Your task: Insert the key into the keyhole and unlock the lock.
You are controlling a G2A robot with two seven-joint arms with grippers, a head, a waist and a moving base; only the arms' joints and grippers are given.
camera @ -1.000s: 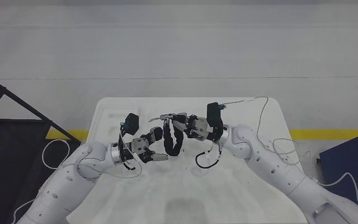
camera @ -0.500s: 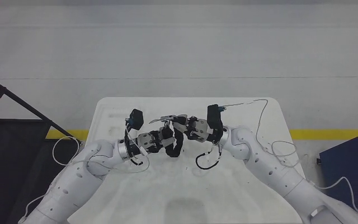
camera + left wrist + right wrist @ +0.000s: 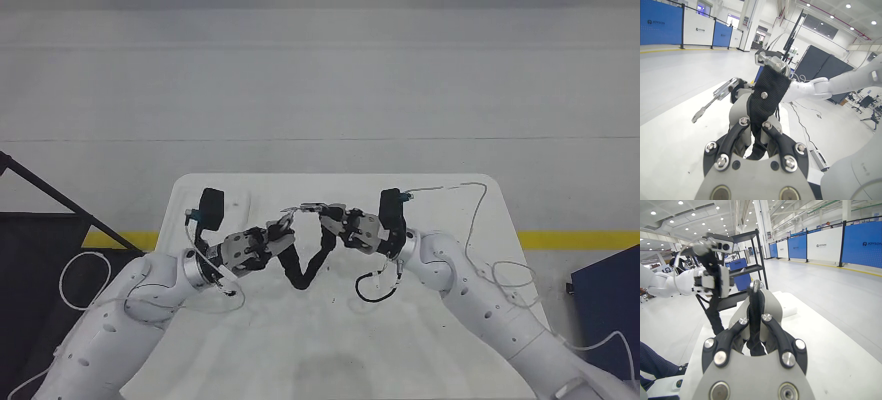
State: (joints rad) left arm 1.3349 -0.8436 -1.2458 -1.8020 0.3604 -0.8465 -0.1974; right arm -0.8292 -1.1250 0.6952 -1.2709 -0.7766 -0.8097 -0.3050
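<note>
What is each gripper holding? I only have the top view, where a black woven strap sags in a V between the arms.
Observer: The left wrist view shows the left gripper shut on one end of the black woven strap. A silver metal fitting caps that end.
Operator: Where is the key?
Observer: In that same view, a silver metal key juts from the strap's other end. Its blade is in the keyhole of the metal lock body there.
Operator: And the right side?
Observer: The right wrist view shows the right gripper shut on the strap edge-on, with a rounded metal end piece just past its fingers.
</note>
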